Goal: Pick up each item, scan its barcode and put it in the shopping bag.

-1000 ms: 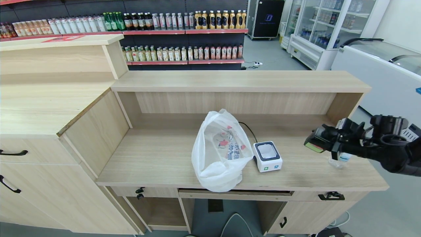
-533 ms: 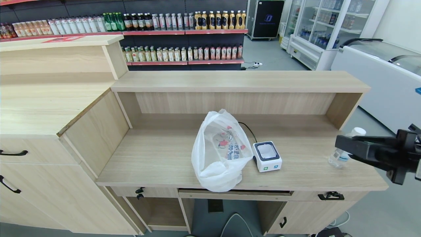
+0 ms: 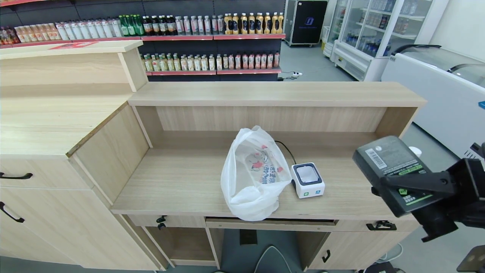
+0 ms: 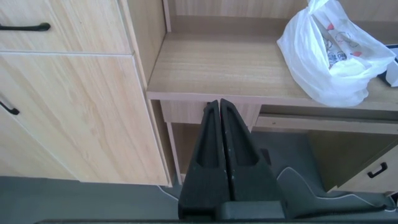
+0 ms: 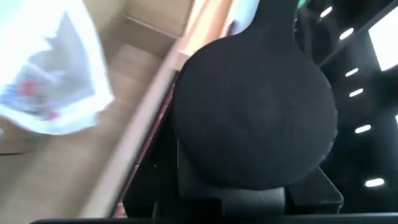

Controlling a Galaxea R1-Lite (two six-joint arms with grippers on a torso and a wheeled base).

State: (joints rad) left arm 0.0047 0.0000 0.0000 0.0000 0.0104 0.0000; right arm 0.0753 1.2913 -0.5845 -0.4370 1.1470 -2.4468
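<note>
A black canister (image 3: 392,170) with a white barcode label and green stripes hangs off the counter's right end, label turned up, and my right gripper (image 3: 413,182) is shut on it. Its round black base (image 5: 255,112) looms close in the right wrist view. The white shopping bag (image 3: 253,174) stands open mid-counter, with the small white scanner (image 3: 307,180) just to its right. My left gripper (image 4: 219,104) is shut with nothing in it, low in front of the counter's left part, the bag (image 4: 336,56) far off.
A white bottle cap (image 3: 416,151) peeks out behind the canister at the counter's right end. The wooden counter (image 3: 182,182) has a raised back ledge and a taller cabinet on the left. Drink shelves and fridges stand beyond.
The right gripper has turned the canister so that its barcode label faces up, and brought it nearer the camera. It now covers most of the clear bottle on the counter. Bag and scanner are unmoved.
</note>
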